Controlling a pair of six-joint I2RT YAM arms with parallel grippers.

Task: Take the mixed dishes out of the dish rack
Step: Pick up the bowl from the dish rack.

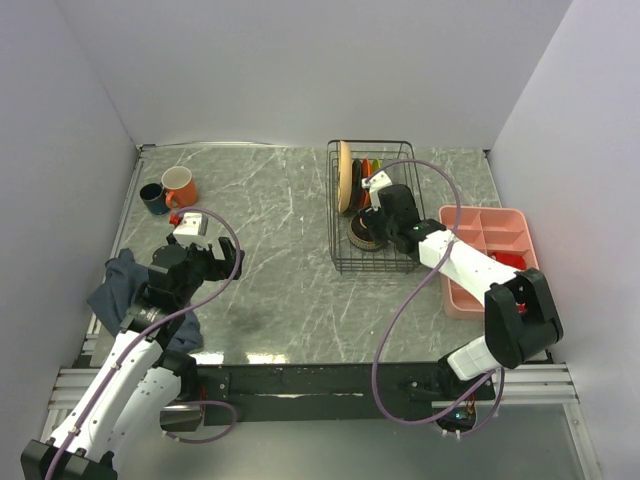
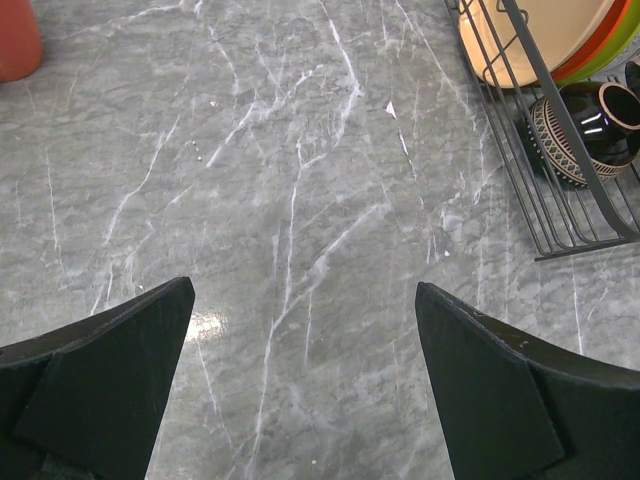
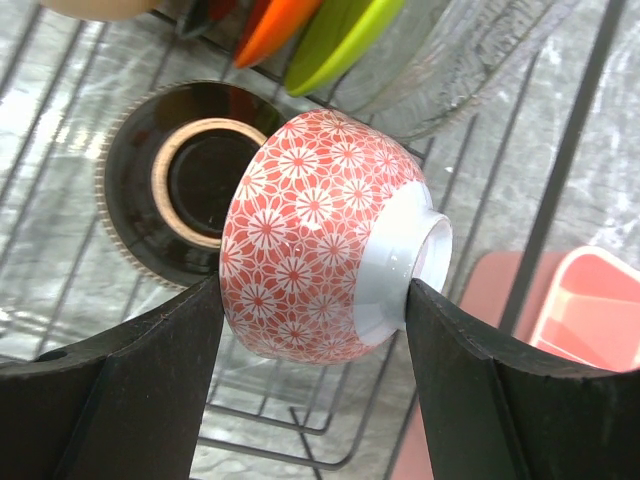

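**Unloading partly done: two pieces out, one bowl in hand**

My right tool point(image 3: 312, 300) reaches into the rack point(image 1: 372, 270) and is closed on a red flowered bowl point(image 3: 320, 260). The bowl lies on its side, with one finger on its wall and the other at its white foot. I cannot tell whether it has cleared the wires. My left tool point(image 2: 305, 295) is wide and holds nothing; it hangs over bare surface point(image 1: 280, 230), well apart from the rack.

Done, as I judge it: a mug point(image 1: 180, 186) and a cup point(image 1: 153, 197) stand touching at the far left corner, outside the rack.

Left, as I judge it:
- a tan plate point(image 1: 345, 176), an orange plate point(image 3: 275, 25) and a green plate point(image 3: 340, 40), all upright in the slots
- a clear glass piece point(image 3: 470, 60) beside the plates
- a dark bowl point(image 3: 190, 180) with a patterned rim, on the rack floor just under the held bowl

So most of the load is not yet out.

The surface is grey, white-veined marble, glossy enough to show a glare spot near my left tool. A pink tray point(image 1: 482, 211) sits just beside the rack on the right, and a blue-grey cloth point(image 1: 120, 285) lies at the left edge. Plain pale walls point(image 1: 300, 70) close three sides.
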